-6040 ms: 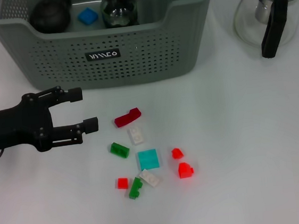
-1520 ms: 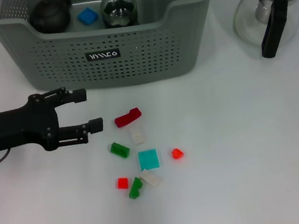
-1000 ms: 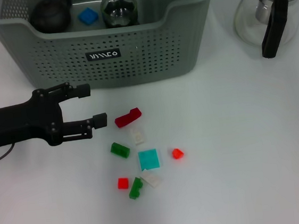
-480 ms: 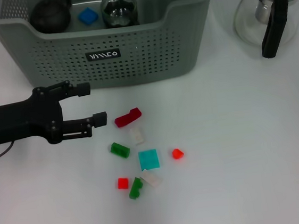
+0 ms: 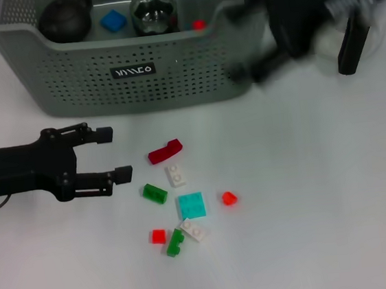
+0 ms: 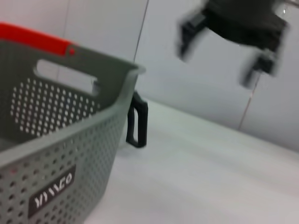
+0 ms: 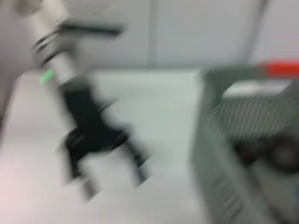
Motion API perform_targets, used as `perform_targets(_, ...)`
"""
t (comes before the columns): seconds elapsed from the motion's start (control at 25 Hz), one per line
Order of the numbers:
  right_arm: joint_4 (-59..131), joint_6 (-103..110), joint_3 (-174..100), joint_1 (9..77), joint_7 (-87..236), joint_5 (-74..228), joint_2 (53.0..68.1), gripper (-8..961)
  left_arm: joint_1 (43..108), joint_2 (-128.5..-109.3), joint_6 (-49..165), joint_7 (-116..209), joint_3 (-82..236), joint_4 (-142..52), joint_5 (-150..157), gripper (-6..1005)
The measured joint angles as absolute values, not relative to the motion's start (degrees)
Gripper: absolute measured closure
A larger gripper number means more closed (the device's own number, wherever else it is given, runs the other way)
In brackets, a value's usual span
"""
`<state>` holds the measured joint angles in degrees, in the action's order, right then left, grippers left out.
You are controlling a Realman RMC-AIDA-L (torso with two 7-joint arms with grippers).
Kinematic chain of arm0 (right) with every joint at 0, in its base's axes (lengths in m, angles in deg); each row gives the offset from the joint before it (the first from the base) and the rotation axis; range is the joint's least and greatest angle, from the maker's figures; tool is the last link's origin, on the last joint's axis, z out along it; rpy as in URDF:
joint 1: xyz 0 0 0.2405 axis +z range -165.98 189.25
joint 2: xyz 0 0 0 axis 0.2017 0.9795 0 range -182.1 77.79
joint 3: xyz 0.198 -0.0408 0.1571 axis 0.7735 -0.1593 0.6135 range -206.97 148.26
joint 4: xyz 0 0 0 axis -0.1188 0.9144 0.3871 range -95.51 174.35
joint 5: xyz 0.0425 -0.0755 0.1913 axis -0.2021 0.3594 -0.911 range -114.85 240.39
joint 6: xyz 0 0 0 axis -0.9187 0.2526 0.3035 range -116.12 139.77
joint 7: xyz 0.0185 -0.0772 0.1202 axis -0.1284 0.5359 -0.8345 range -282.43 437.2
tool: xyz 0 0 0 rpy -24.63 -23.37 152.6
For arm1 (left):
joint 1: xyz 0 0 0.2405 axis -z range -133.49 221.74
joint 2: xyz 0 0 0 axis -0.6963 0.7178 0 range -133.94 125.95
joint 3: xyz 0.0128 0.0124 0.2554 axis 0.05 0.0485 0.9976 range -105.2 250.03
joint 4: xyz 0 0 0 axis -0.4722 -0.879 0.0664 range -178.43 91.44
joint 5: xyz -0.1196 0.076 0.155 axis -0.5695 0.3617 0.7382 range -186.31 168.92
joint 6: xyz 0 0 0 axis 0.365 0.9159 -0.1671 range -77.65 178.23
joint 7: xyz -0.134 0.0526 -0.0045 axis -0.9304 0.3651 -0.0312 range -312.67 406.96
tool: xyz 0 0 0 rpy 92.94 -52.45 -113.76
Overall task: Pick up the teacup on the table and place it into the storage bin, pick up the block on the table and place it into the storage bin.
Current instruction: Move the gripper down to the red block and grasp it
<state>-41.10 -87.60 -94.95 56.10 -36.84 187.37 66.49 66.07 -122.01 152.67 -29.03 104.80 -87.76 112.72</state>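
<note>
Since a moment ago, right gripper (image 5: pixel 267 61) appears (blurred, finger state unreadable) beside storage bin (image 5: pixel 137 74); left gripper (image 5: pixel 113 153), fingers apart, sits before it. Risk: nudging dark-red block (image 5: pixel 164 151) just ahead.

The storage bin (image 5: pixel 171 64) looks like matt grey-green plastic, its walls perforated with small round holes, its rim smooth and rounded (a white printed logo sits on the front). At about 3 o'clock from it, the teapot (image 5: pixel 356 24) is clear glossy glass with a black plastic-looking handle. The blocks (image 5: pixel 184 194), at 6 o'clock from the bin, are glossy moulded plastic. The left gripper (image 5: pixel 114 153) is matt black. The table (image 5: pixel 309 201) is a smooth, pale, faintly sheened surface.
</note>
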Motion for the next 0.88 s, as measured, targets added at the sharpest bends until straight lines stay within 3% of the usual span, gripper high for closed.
perform_targets(0.24, -38.21, -92.55, -99.72, 53.98, -35.95, 193.06, 68.09, 69, 66.73, -121.98, 152.51, -29.68, 104.75, -87.90, 113.87, 127)
perform_targets(0.88, -16.69, -71.86, -121.72, 59.34, -32.51, 194.84, 68.65, 83, 66.71, -122.92, 152.47, -30.64, 104.31, -87.70, 113.89, 128)
